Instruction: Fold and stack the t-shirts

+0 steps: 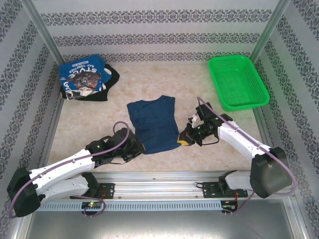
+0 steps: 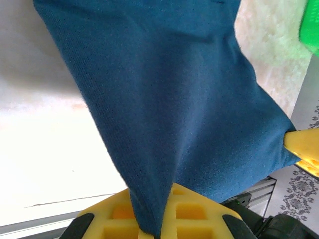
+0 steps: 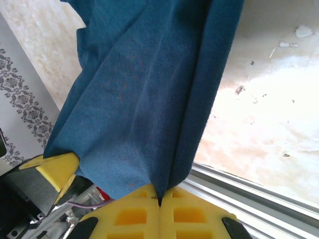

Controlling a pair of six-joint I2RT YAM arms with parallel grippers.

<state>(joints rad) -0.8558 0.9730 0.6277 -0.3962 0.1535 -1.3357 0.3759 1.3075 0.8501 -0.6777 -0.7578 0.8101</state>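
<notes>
Green mesh basket (image 1: pixel 238 82) at far right, pale marbled table (image 1: pixel 164 79), patterned walls (image 1: pixel 149 40)

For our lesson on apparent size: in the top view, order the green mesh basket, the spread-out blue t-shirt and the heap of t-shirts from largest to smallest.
1. Green mesh basket and spread-out blue t-shirt: about alike, left unranked; the shirt lies nearer the camera.
2. Heap of t-shirts: smallest.
</notes>
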